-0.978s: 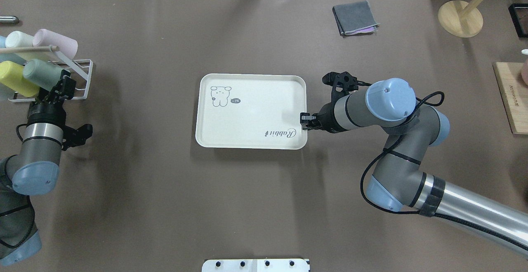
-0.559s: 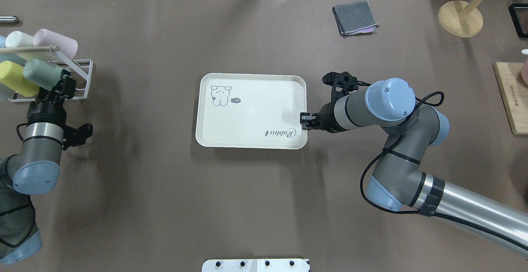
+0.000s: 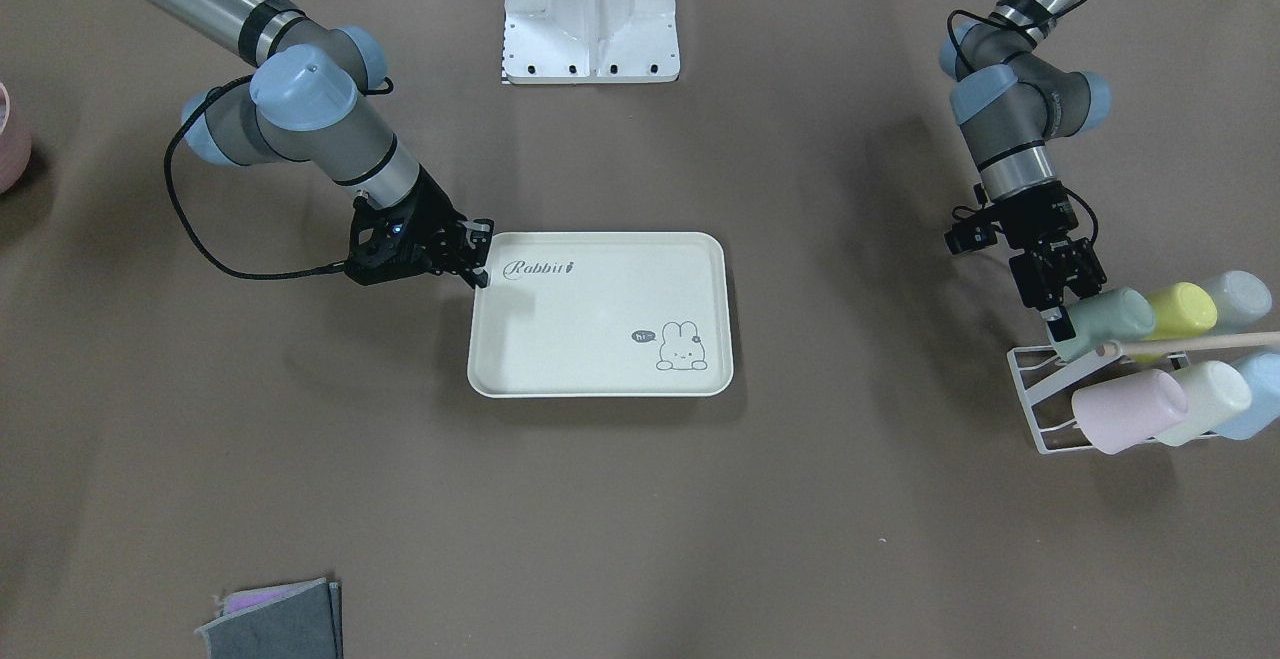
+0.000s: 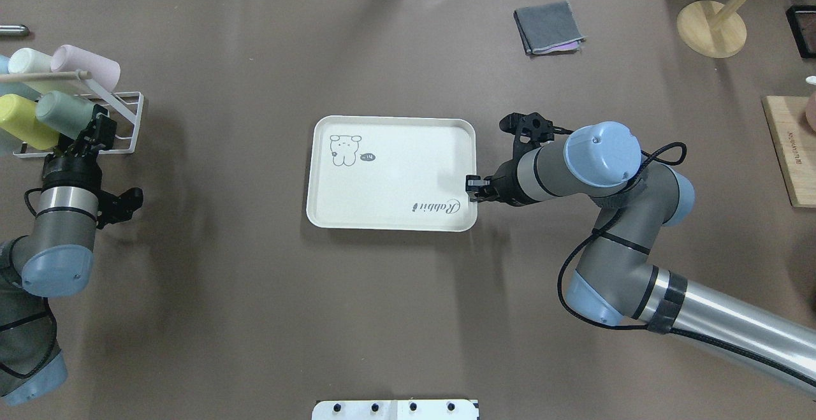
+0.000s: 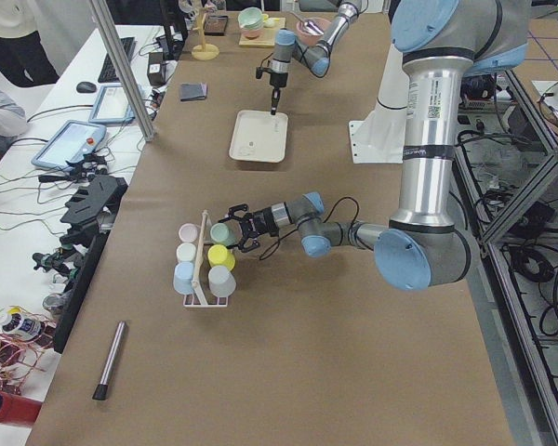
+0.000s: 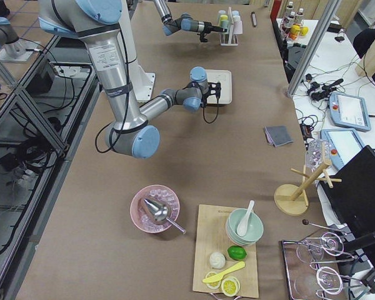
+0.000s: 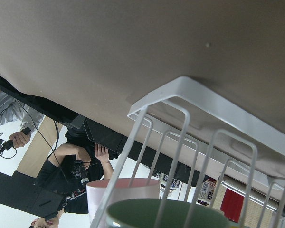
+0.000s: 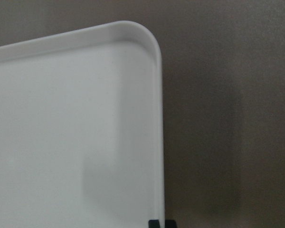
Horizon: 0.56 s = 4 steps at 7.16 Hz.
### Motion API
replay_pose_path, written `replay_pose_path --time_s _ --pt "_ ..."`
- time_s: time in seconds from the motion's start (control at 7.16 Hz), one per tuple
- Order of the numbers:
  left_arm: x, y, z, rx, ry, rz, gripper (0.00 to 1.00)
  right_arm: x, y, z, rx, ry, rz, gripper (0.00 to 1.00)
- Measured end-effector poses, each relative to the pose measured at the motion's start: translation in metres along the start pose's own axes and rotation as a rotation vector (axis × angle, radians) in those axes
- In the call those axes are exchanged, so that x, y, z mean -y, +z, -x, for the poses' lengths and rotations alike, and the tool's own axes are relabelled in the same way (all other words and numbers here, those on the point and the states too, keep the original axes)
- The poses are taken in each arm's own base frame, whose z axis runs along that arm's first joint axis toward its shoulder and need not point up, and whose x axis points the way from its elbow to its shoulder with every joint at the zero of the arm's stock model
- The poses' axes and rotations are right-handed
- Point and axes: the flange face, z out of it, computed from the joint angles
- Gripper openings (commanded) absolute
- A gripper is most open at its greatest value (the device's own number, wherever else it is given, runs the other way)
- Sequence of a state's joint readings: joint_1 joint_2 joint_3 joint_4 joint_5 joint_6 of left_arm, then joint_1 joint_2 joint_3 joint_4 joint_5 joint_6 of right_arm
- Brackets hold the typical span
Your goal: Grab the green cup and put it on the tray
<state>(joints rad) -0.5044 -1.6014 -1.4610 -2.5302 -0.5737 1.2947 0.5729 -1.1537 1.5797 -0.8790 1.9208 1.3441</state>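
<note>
so the green cup point(image 4: 64, 111) is upside down in the white wire rack point(image 4: 131, 98) at the robot's left end of the table, right beside a yellow cup point(image 4: 22, 123) and well apart from the tray point(image 4: 389, 219), which sits mid-table; left gripper point(image 4: 95, 128) is right at the cup, can't tell if it's clamped or loose tbh; right gripper point(image 4: 472, 188) is narrow, pinched on the tray's rim by the "Rabbit" script

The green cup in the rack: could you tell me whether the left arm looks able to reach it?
Probably yes: the left gripper sits right at the green cup's near side, with nothing between them.
</note>
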Motion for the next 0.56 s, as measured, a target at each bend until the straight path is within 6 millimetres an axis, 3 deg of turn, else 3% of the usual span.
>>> replay_pose_path --time_s 0.14,0.56 --pt "0.0051 0.0034 0.0045 0.0 -0.002 0.001 0.94 -0.0005 0.0 0.0005 0.001 0.001 0.003 0.99" --pt "0.0066 0.0113 0.0105 -0.001 -0.01 0.011 0.95 -0.0038 -0.0014 -0.0008 0.002 -0.001 0.0 1.0"
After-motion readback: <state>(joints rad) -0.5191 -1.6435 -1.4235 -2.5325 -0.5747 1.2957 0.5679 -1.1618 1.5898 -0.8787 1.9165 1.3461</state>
